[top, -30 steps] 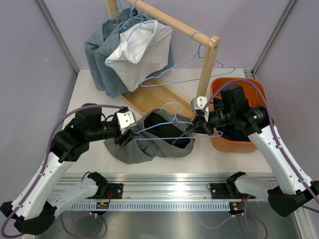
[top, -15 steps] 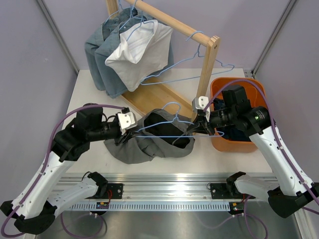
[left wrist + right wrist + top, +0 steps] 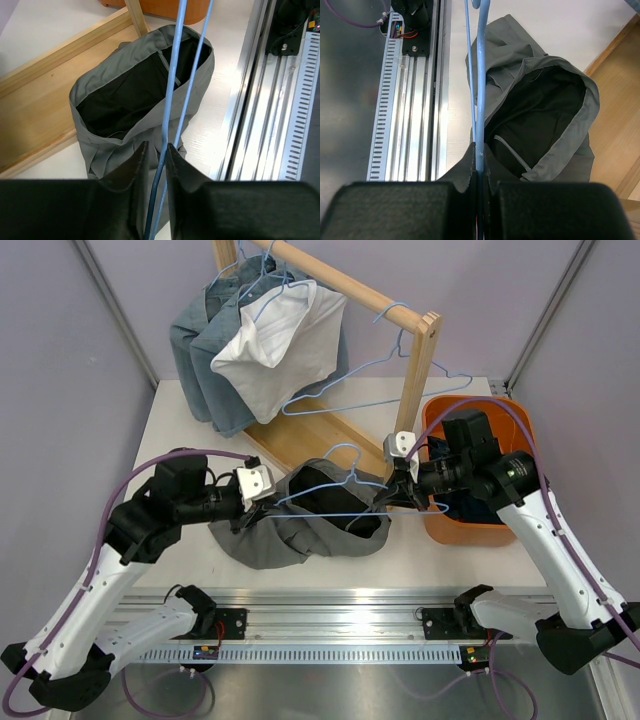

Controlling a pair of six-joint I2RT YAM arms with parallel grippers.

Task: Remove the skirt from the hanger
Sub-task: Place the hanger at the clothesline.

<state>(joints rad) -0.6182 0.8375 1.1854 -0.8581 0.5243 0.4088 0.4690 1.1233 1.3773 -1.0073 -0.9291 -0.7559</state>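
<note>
Holding the blue hanger point(image 3: 171, 85) at both ends, above the grey skirt point(image 3: 290, 535) on the table point(image 3: 180, 430).

Clamped tight with the right gripper point(image 3: 393, 497) on the wire's right end, and closed with the left gripper point(image 3: 252, 510) on the left end, jaws narrow with both wire strands between them. Slumped under the wire near the table's front edge, waist open, dark lining showing; hard to tell where caught on the wire. Just behind: the wooden rack point(image 3: 418, 380), its base board touching the cloth, its post close to the right gripper. Just right of that gripper: an orange bin point(image 3: 465, 532) with dark cloth inside. Farther back on the rack: a white garment point(image 3: 275, 350), denim garments point(image 3: 205, 360) and bare blue hangers point(image 3: 340, 406). In front, along the table edge: a metal rail point(image 3: 340, 622).
</note>
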